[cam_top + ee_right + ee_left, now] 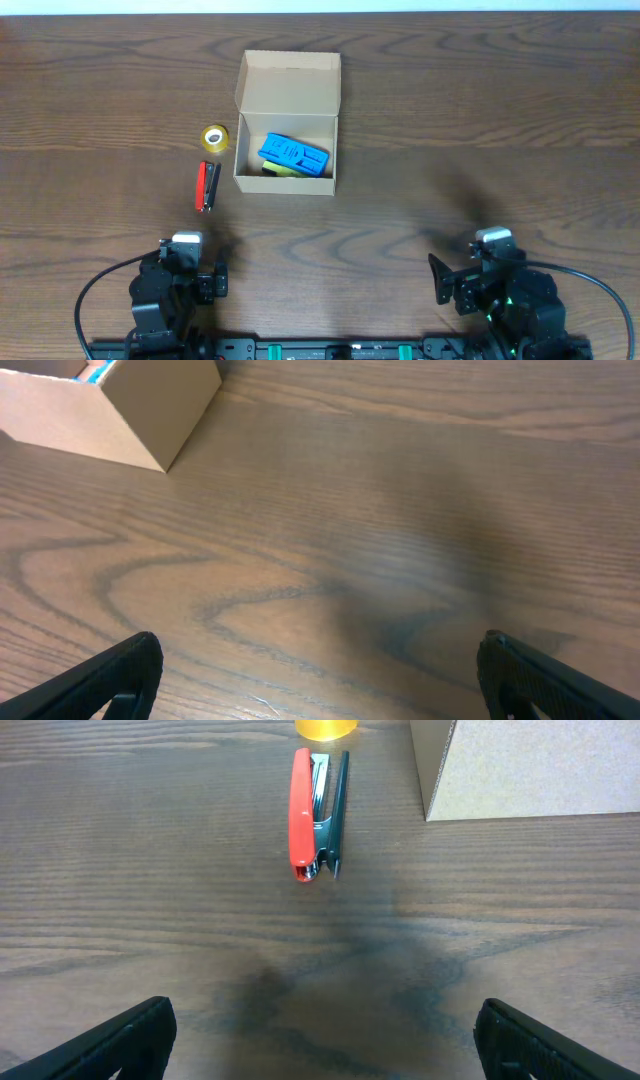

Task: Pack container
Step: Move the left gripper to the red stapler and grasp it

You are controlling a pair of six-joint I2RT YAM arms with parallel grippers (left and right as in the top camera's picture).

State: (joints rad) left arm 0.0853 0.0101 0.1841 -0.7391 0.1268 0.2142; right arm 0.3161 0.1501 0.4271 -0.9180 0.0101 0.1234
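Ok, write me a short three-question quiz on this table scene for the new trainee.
1. True or false: the cardboard box has its lid open.
2. Which lies nearer the left gripper: A) the red stapler or B) the yellow tape roll?
3. Fill in: the blue item lies ____ the box.

Key: 1 true; 2 A; 3 inside.

Dark wooden table carrying an open cardboard container, a yellow tape roll just beside it, and a red stapler nearby.
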